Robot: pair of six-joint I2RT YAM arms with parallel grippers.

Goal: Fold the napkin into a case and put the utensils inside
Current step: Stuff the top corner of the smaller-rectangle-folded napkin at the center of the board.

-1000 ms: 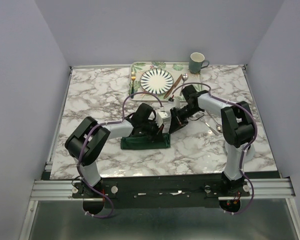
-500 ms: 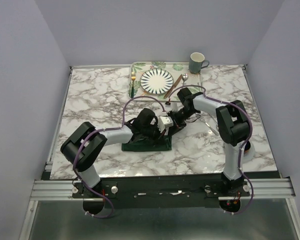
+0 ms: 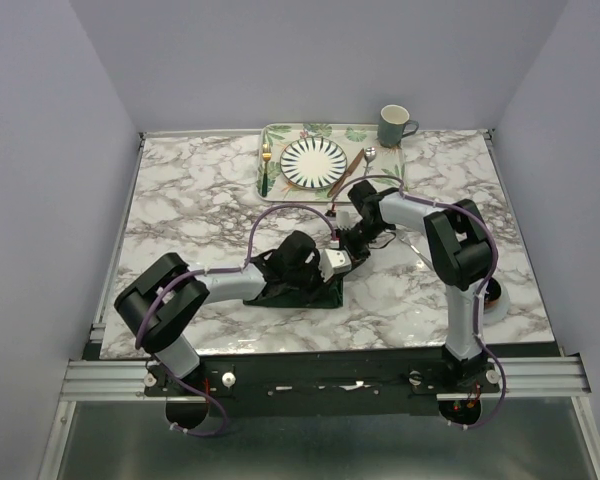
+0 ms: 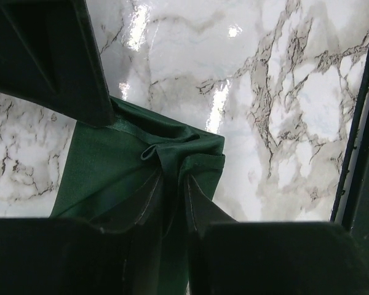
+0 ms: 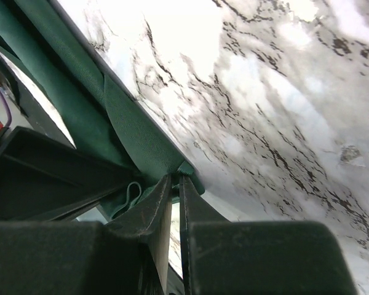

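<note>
Right wrist: folding step. My right end effector (image 5: 174, 179) nips dark green cloth napkin (image 5: 135, 132); left end effector (image 4: 172, 187) grip: cannot tell. Next, probably crease flat.

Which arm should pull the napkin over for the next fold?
Right, probably. The right jaws are closed on a corner of the napkin, so that arm could pull it straight away. The left jaws only straddle a bunched ridge of cloth, and a firm grip there cannot be seen.
</note>
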